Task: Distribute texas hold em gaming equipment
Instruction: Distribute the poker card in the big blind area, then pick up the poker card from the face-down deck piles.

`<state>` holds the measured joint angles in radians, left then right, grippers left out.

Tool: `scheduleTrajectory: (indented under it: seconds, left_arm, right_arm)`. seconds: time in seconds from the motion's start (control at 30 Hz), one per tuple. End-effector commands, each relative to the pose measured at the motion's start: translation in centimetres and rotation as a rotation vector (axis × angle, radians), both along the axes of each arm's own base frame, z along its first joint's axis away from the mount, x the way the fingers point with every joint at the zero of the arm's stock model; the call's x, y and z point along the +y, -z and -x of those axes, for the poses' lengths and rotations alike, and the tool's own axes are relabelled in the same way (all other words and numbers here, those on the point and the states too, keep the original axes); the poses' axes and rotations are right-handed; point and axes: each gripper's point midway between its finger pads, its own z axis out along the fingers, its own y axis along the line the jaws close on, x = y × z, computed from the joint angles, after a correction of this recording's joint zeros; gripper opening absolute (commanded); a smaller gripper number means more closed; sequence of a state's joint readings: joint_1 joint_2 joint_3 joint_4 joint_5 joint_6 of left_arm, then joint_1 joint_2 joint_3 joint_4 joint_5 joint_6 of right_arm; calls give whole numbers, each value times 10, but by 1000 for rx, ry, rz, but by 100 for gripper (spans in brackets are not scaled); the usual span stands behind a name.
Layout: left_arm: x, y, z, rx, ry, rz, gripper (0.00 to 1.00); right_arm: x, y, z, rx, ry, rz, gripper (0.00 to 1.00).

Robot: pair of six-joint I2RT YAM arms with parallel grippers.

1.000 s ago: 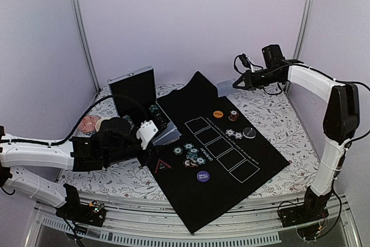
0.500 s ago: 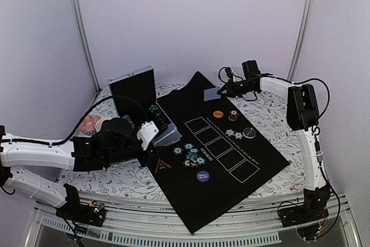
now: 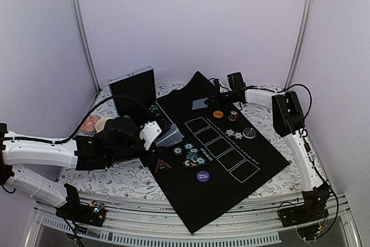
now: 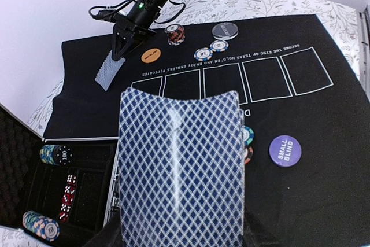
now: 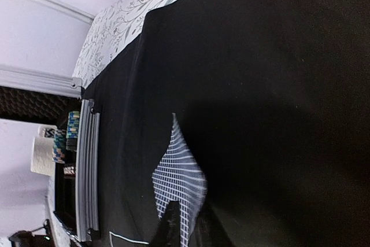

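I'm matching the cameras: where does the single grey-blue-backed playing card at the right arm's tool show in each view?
Top external: the single grey-blue-backed playing card sits on the far part of the black mat with white rectangles, at the right tool.
Left wrist: upper left, under that tool, beyond the held stack of cards.
Right wrist: lower centre.
Shared landmark: the black mat under it.

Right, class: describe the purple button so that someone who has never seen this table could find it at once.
Find the black mat with its row of white rectangles. On the row's near side, close to the cluster of poker chips, lies the purple button. It alone reads SMALL BLIND; the orange button and dark button lie beyond the row.
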<state>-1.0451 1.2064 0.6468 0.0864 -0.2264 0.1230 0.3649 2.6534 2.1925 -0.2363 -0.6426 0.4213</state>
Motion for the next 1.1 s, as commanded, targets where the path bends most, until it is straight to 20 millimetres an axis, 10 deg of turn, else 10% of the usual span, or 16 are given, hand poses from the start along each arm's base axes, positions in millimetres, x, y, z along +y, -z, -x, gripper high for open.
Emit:
scheduleTrajectory:
  seconds: [0.0,0.13,0.3,0.37,0.5,0.7,1.07]
  left_arm:
    - [-1,-17,-6,-23,-15,32,47]
    - [0,-18,-5,-18,-13,35,47]
    - [2,-23,-4,-37,-14,37,47]
    - [3,-25,-5,-51,-15,30,47]
    - [3,-27,-6,-71,-18,11,46]
    - [1,-33,-4,-92,-9,13,46]
    - [-5,-42,0,-116,18,35,46]
  right_arm:
    - [-8,-11,-18,-60,67,37,27]
    - [-22,-39,-21,-121,107,121,57]
    - [-21,-122,-2,-308,61,236,99]
    - [-6,-180,34,-423,-16,267,99]
    - [29,-233,128,-589,-270,237,99]
    - [59,-236,245,-518,-564,-15,99]
    - [96,-190,298,-384,-720,-74,100]
